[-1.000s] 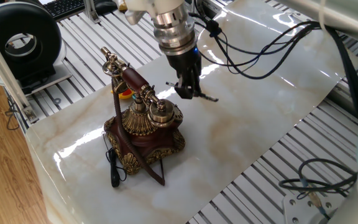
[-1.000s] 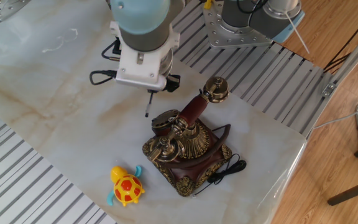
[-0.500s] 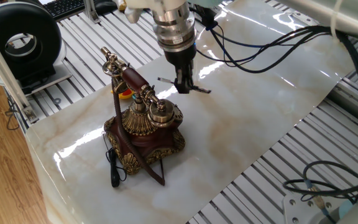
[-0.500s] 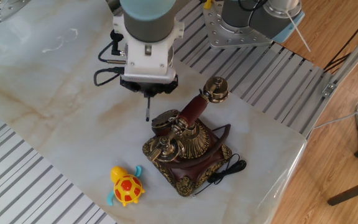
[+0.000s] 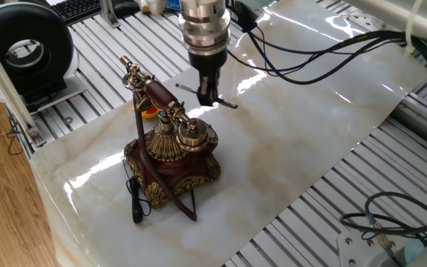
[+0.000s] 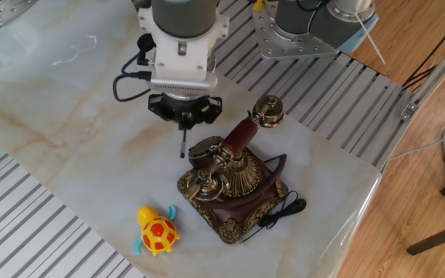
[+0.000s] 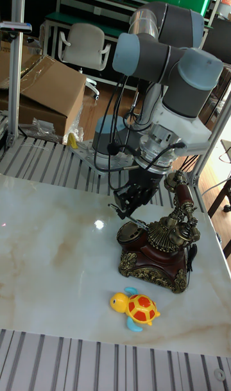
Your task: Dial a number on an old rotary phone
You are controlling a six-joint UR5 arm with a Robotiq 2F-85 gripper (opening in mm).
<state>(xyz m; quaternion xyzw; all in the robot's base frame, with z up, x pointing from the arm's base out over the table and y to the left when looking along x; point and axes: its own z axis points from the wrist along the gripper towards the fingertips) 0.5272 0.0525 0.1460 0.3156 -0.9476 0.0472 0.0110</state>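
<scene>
The old rotary phone [image 5: 173,152] [image 6: 230,181] [image 7: 157,246] stands on the marble sheet, dark red-brown with brass filigree. Its handset [image 6: 242,135] rests across the tall cradle. My gripper [image 5: 207,93] [image 6: 184,117] [image 7: 131,201] hovers just beside the phone on its dial side, shut on a slim black-and-silver pen [image 5: 224,102] [image 6: 182,143] [image 7: 130,216]. The pen's tip sits close to the dial [image 6: 202,150]; I cannot tell whether it touches.
A yellow and orange toy turtle [image 6: 157,232] [image 7: 136,306] lies on the marble [image 5: 288,148] near the phone's base. The phone's black cord [image 5: 134,200] trails off the base. Slatted metal table [image 5: 87,67] surrounds the sheet, and arm cables [image 5: 310,59] hang above it.
My gripper has moved toward the phone's dial with the pen in it, and has turned about its axis so the pen's end swung round. The phone has not moved.
</scene>
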